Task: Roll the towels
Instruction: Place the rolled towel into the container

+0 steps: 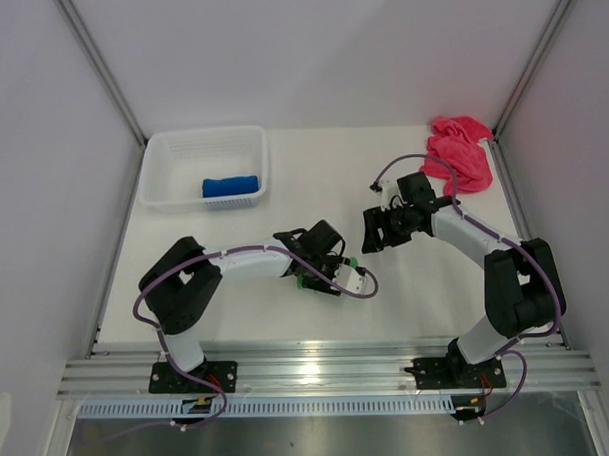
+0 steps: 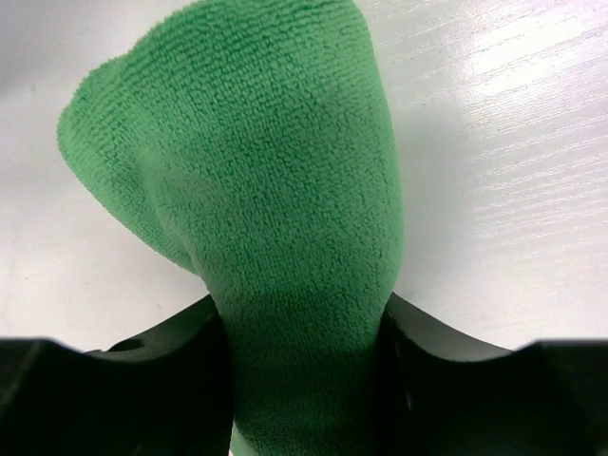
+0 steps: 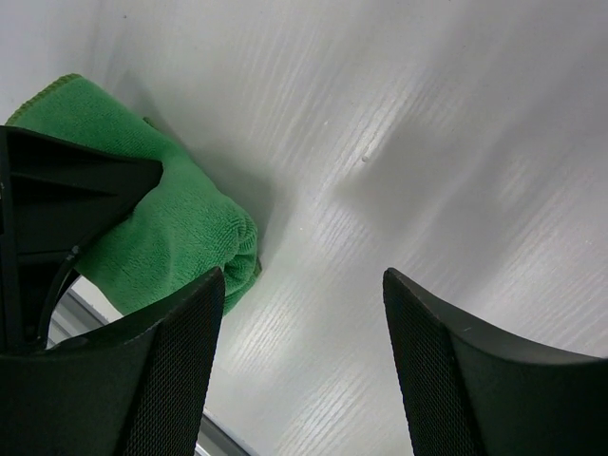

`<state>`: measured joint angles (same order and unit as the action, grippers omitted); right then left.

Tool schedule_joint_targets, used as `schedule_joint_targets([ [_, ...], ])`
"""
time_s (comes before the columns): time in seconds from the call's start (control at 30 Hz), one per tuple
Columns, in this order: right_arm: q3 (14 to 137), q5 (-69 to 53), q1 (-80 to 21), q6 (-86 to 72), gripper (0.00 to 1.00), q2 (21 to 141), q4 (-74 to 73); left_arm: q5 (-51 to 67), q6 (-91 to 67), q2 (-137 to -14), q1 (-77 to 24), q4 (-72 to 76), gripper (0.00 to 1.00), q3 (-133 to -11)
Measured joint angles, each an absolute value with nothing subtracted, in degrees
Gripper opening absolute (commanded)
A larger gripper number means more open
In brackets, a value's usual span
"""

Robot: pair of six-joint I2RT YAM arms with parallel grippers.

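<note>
The green towel [image 2: 275, 171] is a rolled bundle on the white table, and my left gripper [image 2: 304, 313] is shut on its near end, both jaws pressing into the cloth. From above, only small green bits [image 1: 304, 281] show under the left gripper [image 1: 331, 272] at the table's middle. My right gripper [image 1: 370, 233] hovers just to the right, open with nothing between its fingers [image 3: 304, 285]; the green towel [image 3: 161, 228] lies to its left. The blue towel [image 1: 230, 187] lies rolled in the basket. The pink towel [image 1: 460, 151] is crumpled at the back right corner.
A white plastic basket [image 1: 172, 153] stands at the back left. Grey walls and metal posts close the table's sides, and an aluminium rail [image 1: 330, 372] runs along the near edge by the arm bases.
</note>
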<state>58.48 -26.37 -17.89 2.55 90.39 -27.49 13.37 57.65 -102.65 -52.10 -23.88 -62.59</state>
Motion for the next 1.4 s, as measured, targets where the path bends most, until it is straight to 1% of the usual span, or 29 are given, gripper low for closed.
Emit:
schedule_joint_targets([
  [0.07,58.5,-26.1,-17.9,2.6,0.70,90.4,-27.6,13.4,57.2,-102.7,-52.0,-23.9,0.47,-62.7],
  [0.1,58.5,-26.0,-17.9,2.6,0.70,90.4,-27.7,13.4,57.0,-102.7,-51.9,-24.0,0.42,-62.8],
  [0.23,58.5,-25.8,-17.9,2.6,0.70,90.4,-27.7,13.4,56.6,-102.7,-51.5,-24.5,0.35,-63.3],
  [0.27,58.5,-25.7,-17.9,2.6,0.70,90.4,-27.7,13.3,56.6,-102.7,-51.4,-24.6,0.31,-63.3],
  [0.37,58.5,-25.7,-17.9,2.6,0.70,90.4,-27.7,12.6,57.1,-102.7,-51.0,-24.4,0.26,-63.3],
  [0.4,58.5,-25.7,-17.9,2.7,0.70,90.4,-27.7,12.4,57.5,-102.7,-50.9,-24.4,0.21,-63.3],
  [0.53,58.5,-25.2,-17.8,3.0,0.70,90.4,-27.7,11.3,59.5,-102.7,-50.5,-23.5,0.13,-63.3],
  [0.57,58.5,-25.2,-17.8,3.1,0.70,90.4,-27.7,10.9,60.1,-102.7,-50.4,-23.2,0.09,-63.2],
  [0.67,58.5,-24.9,-17.7,3.3,0.70,90.4,-27.7,10.6,61.1,-102.7,-50.0,-22.6,0.05,-63.2],
  [0.97,58.7,-24.8,-16.9,3.9,0.70,90.4,-27.8,11.3,62.3,-102.1,-47.9,-22.4,0.01,-63.2],
  [1.4,60.5,-24.8,-16.2,4.8,0.70,91.5,-28.3,14.0,66.0,-100.3,-45.0,-25.9,0.01,-63.2],
])
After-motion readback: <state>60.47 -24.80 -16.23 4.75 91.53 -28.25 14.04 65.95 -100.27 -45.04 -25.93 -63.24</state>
